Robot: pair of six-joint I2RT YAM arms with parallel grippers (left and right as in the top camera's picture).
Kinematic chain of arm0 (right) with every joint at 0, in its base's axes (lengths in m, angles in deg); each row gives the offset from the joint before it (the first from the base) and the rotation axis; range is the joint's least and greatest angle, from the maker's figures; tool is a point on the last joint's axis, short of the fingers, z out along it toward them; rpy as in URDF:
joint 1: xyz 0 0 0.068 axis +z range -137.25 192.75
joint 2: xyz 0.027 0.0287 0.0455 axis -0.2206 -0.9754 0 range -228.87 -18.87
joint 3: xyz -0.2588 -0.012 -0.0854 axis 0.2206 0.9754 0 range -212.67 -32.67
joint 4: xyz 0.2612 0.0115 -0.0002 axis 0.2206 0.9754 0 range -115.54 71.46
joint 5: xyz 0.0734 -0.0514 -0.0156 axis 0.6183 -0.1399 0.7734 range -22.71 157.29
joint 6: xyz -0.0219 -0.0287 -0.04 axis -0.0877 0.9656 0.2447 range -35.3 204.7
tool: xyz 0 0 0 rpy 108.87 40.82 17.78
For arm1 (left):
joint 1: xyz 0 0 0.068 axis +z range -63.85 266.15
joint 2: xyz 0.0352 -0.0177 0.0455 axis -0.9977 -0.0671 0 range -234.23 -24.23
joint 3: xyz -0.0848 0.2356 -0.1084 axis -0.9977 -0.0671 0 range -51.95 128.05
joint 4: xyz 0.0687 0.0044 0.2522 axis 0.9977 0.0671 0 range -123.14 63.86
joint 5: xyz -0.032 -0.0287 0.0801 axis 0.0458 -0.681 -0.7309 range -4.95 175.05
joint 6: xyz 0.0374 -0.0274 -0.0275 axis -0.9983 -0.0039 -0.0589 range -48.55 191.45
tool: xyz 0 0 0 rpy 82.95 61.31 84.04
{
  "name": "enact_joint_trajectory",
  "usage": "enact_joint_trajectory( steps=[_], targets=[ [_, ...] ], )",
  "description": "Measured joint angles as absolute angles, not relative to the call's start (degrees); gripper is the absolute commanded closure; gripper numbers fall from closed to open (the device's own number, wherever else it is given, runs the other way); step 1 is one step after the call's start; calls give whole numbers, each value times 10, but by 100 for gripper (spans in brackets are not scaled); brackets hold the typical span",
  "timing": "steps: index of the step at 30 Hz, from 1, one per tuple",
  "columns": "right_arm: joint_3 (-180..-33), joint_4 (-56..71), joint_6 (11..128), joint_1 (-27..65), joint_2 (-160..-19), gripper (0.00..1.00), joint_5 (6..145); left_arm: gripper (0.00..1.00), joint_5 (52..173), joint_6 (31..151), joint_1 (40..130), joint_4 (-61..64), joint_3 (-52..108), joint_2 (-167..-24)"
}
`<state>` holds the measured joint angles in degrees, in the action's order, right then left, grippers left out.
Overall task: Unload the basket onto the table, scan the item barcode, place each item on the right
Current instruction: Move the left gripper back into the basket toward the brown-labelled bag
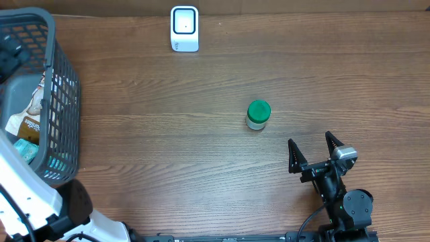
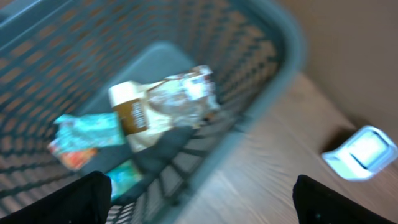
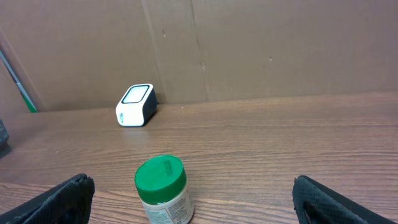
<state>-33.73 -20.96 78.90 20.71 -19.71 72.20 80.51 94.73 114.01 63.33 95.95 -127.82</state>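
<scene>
Since the barcode has to face a reader, the white box-shaped barcode scanner (image 1: 184,28) sits at the far edge of the brown wooden table (image 1: 168,148). Its window faces upward, where either arm could present an item.

The green-lidded white plastic jar (image 1: 258,114) stands upright on the table, apart from everything else. It lies between the scanner and the right claw (image 1: 309,144) and looks like the item to be scanned. Its printed label faces the right wrist camera, though no barcode can be made out.

Other goods, a brown-and-white packet (image 2: 168,102) and a teal packet (image 2: 84,134), lie loose inside the grey plastic mesh basket (image 1: 64,101) at the left. The basket probably serves as the stock bin.

The right claw is spread wide, low over the table near the jar, touching nothing. The left claw (image 2: 199,202) hangs above the basket's rim with its fingers (image 2: 87,196) far apart, empty and clear of the packets.
</scene>
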Motion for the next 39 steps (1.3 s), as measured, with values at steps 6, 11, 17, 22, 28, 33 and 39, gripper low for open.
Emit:
enact_joint_trajectory(
  steps=[6,11,17,22,28,33,39],
  targets=[
    [-337,-210,789,207,-197,0,722,8,796,950,1201,599,845,-1278],
    [-337,-210,789,207,-197,0,722,8,794,919,1218,514,724,-1278],
    [-337,-210,789,207,-197,0,722,2,819,824,1219,364,579,-1280],
    [-337,-210,789,207,-197,0,722,2,836,715,1219,243,470,-1280],
    [-337,-210,789,207,-197,0,722,3,840,608,1219,141,370,-1280],
    [-337,-209,789,207,-197,0,722,3,840,549,1219,67,306,-1280],
    [-337,-210,789,207,-197,0,722,4,840,500,1219,5,252,-1280]
  ],
)
